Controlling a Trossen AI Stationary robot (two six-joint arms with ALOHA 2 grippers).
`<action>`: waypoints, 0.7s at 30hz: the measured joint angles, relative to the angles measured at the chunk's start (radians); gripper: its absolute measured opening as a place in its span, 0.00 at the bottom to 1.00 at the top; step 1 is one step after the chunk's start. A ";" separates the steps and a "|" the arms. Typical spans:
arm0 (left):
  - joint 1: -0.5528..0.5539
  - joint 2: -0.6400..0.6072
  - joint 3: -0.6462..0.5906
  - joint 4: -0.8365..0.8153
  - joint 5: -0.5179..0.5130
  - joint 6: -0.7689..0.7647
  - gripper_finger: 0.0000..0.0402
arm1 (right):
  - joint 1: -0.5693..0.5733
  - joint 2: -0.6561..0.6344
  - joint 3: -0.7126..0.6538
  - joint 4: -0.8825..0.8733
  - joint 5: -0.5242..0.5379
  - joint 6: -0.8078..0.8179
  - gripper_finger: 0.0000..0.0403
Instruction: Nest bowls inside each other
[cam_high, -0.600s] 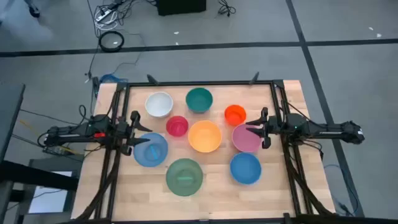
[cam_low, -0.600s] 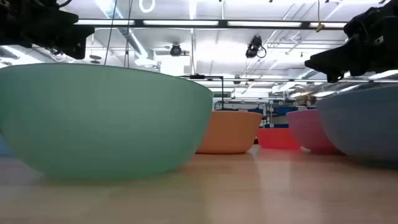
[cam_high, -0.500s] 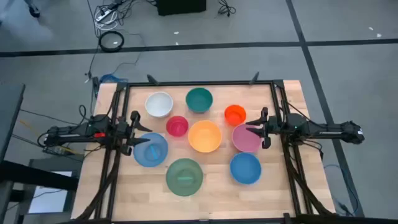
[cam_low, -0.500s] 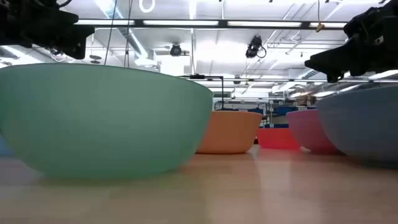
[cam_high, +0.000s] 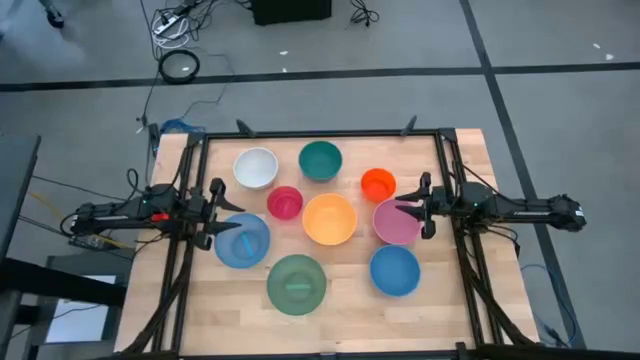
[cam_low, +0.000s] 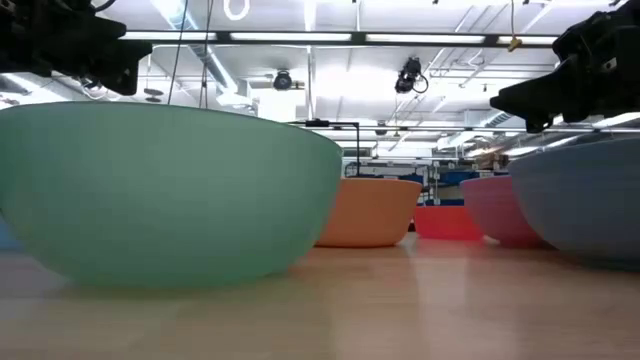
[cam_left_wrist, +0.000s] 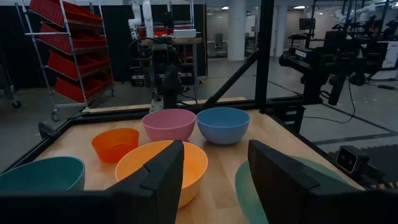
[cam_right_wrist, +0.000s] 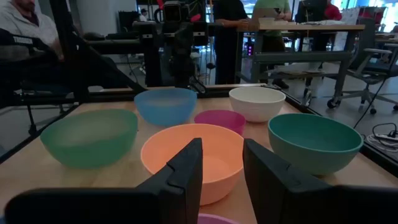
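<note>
While all nine bowls sit separate at frame centre of the high view, nothing is nested yet. Left gripper (cam_high: 213, 211) hovers at the left blue bowl's (cam_high: 242, 240) edge, fingers parted, holding nothing. Right gripper (cam_high: 424, 205) hovers at the pink bowl's (cam_high: 396, 221) right rim, fingers also apart and empty. Judgement: pinch one wall of a small bowl (small red bowl (cam_high: 284, 202) or orange-red bowl (cam_high: 378, 184)), lift clear, centre over the orange-yellow bowl (cam_high: 329, 219), lower level before release
</note>
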 joint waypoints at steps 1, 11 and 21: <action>0.000 0.000 0.000 0.000 0.000 0.000 0.47 | 0.000 0.000 0.000 0.000 0.000 0.000 0.26; 0.004 0.001 0.000 0.021 0.001 0.000 0.47 | 0.000 0.000 0.000 0.001 0.000 0.000 0.26; 0.004 0.001 0.000 0.021 0.003 0.000 0.47 | 0.000 0.000 0.000 0.001 0.000 0.000 0.26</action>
